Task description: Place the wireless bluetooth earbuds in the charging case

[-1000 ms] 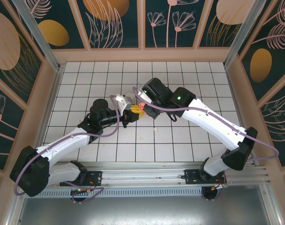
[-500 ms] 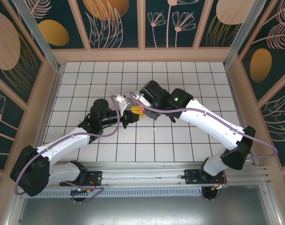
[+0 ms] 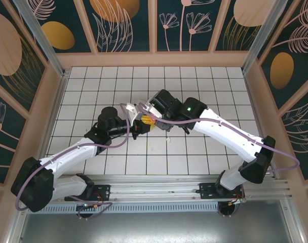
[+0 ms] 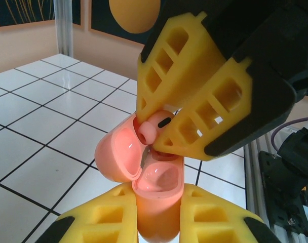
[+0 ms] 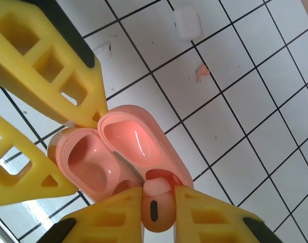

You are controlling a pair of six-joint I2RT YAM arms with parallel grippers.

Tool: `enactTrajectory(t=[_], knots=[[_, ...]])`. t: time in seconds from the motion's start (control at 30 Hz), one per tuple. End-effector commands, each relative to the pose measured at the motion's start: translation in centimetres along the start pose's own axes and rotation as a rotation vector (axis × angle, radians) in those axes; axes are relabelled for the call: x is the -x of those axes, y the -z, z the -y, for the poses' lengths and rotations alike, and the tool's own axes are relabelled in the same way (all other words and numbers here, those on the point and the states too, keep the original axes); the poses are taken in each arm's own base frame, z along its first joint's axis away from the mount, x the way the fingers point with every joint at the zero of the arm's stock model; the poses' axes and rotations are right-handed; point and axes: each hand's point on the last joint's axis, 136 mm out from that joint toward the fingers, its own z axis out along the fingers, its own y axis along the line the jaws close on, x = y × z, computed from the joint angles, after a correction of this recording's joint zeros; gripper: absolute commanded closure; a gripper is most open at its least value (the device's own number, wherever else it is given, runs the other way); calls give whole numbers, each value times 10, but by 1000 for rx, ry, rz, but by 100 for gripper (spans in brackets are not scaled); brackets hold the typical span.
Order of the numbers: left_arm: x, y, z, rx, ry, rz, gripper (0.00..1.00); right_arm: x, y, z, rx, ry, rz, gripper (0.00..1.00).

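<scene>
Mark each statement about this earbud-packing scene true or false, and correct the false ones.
1. The lid of the pink charging case stands open. True.
2. The left end effector grips the case. True.
3. The right end effector holds a white earbud. False: it holds a pink earbud at the case's opening.
4. The case rests on the tiles. False: it is held up above the tiled table.
5. A second pink earbud lies on the table. True.
</scene>
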Motion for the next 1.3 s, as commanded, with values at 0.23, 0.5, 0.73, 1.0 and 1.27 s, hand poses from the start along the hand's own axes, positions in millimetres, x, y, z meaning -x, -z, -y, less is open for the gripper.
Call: enactTrajectory(t=[0.23, 0.5, 0.73, 1.0, 1.27], knots=[[38, 4, 12, -36, -88, 109, 100, 7, 14, -12, 66, -6, 56, 68], [38, 5, 13, -37, -81, 124, 100, 20, 29, -6, 81, -53, 111, 64], [39, 7, 14, -36, -83, 132, 100, 31, 40, -4, 121, -90, 171, 63], [39, 8, 13, -24, -85, 144, 100, 45, 56, 12, 108, -162, 242, 62], [41, 6, 13, -34, -78, 164, 100, 58, 86, 38, 133, -306, 365, 61]])
